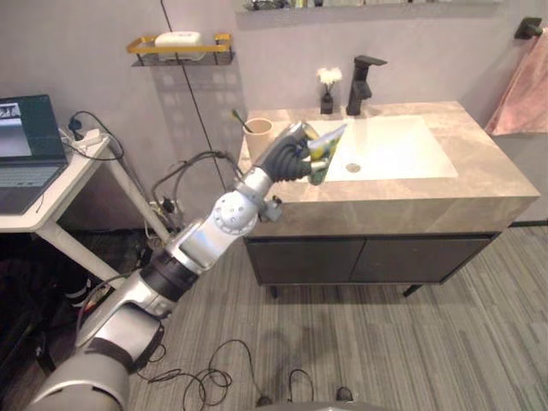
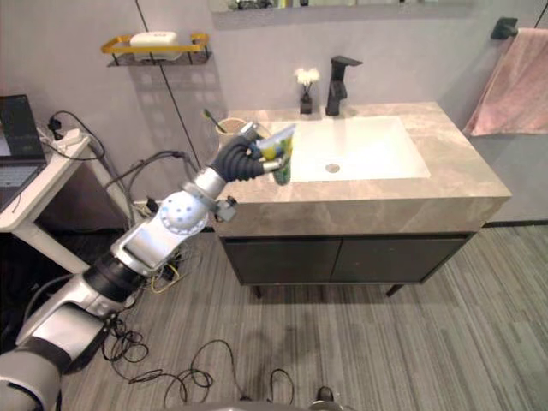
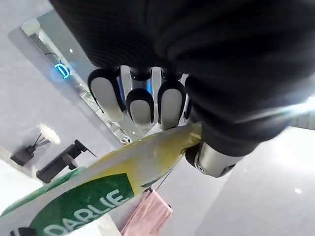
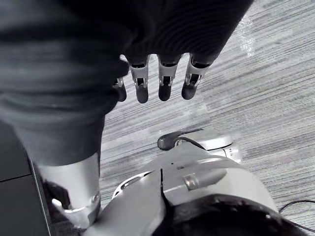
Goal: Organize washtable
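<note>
Nearest the camera, the right hand (image 4: 142,81) hangs over the grey plank floor (image 4: 275,83), its fingers loose and straight, holding nothing. The left arm reaches from the lower left of the frame up to the centre. There the left hand (image 1: 287,158) is clenched around a yellow-and-green toothpaste tube (image 1: 329,142), with the fingers on one side and the thumb on the other. The tube is in the air over the left end of the washtable's stone countertop (image 1: 479,193), at the left edge of the white sink basin (image 1: 402,150). Its long axis runs steeply: the darker green end points down at the counter and the pale end tilts up and right, toward the basin. Just left of the hand a beige cup (image 1: 258,135) stands on the counter with a toothbrush (image 1: 240,119) in it. Further back, a black faucet (image 1: 361,84) and a small dark vase of white flowers (image 1: 327,90) stand by the wall. A yellow wall shelf (image 1: 137,47) in the upper left carries a white soap (image 1: 177,38). A pink towel (image 1: 522,90) hangs at the upper right, and a laptop (image 1: 26,145) sits on a white table (image 1: 51,210) at the left edge.
</note>
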Controlling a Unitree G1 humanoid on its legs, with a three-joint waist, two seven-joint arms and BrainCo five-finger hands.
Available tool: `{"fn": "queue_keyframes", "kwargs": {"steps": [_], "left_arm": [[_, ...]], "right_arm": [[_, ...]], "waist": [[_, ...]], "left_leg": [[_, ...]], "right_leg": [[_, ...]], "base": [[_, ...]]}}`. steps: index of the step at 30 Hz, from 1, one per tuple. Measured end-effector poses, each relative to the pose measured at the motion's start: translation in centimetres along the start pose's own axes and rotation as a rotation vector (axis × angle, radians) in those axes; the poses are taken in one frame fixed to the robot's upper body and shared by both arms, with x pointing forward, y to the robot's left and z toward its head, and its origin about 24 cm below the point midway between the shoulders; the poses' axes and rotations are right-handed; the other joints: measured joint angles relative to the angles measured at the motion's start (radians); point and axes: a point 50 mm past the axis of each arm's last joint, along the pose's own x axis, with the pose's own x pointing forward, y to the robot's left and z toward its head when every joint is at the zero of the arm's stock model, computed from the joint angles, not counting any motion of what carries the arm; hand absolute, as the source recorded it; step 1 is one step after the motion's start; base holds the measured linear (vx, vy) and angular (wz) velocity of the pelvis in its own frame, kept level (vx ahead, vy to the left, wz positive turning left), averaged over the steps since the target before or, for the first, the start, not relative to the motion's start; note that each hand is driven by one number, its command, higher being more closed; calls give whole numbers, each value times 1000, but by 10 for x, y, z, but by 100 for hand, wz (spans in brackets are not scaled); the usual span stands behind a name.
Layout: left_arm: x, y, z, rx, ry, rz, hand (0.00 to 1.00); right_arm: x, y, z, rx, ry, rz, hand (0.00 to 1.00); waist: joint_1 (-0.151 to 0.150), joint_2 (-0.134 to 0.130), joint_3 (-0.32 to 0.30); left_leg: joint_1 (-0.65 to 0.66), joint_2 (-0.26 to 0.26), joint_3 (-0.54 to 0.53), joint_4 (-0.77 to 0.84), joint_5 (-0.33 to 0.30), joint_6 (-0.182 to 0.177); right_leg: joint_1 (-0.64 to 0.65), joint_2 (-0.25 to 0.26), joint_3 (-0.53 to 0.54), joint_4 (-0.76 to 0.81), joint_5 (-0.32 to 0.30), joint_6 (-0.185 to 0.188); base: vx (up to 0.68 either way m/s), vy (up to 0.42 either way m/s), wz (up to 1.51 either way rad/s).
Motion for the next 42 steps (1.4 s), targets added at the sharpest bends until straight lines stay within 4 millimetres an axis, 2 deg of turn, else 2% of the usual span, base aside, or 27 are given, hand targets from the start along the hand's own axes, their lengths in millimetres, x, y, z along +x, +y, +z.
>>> {"fn": "queue_keyframes", "kwargs": {"steps": [3, 6, 11, 12, 19, 22, 36, 42], "left_arm": [[13, 20, 4, 45, -2, 56, 100], [22, 31, 7, 58, -9, 82, 100], [31, 52, -8, 86, 82, 135, 100], [33, 58, -11, 96, 105, 147, 100], [47, 89, -10, 132, 158, 228, 100], [49, 98, -8, 141, 167, 250, 100], [62, 133, 24, 125, 97, 357, 100], [60, 142, 24, 106, 100, 409, 100]], "right_arm": [[0, 1, -1, -13, 3, 6, 0], [0, 3, 0, -32, 1, 15, 0], [1, 7, 2, -34, -7, 25, 0], [1, 8, 3, -33, -10, 28, 0], [2, 15, 9, -35, -31, 48, 0], [2, 17, 12, -38, -45, 56, 0], [3, 22, 26, -16, -115, 85, 0], [3, 20, 28, 17, -126, 86, 0]], "waist": [[-1, -9, -4], [-2, -19, -7], [-15, -24, -6], [-26, -26, -5], [-38, -35, 3], [-54, -35, 4], [-83, -27, 65], [-89, -20, 71]], "left_leg": [[-1, 0, 3, 0, 0, 0], [-6, -1, 10, 0, 0, 0], [-7, -2, 12, 0, 0, 0], [-10, -2, 12, 1, 0, 0], [-30, -3, 28, 5, -1, -1], [-38, -3, 33, 4, -1, -1], [-63, -7, 46, 0, -2, -2], [-84, -14, 64, 0, -2, -2]], "right_leg": [[-3, 0, 0, -1, 2, -2], [-10, 0, 1, -1, 3, -3], [-14, 1, 4, -2, 3, -3], [-16, 1, 4, -3, 3, -3], [-35, 2, 23, -28, 20, -9], [-42, 1, 25, -36, 24, -10], [-75, 1, 39, -38, 30, -9], [-98, -1, 59, -55, 47, -7]], "base": [[0, -3, -4], [19, 2, -5], [24, 5, -2], [0, 0, 0], [22, 4, -7], [8, 3, -5], [0, 0, -3], [4, 5, -8]]}}
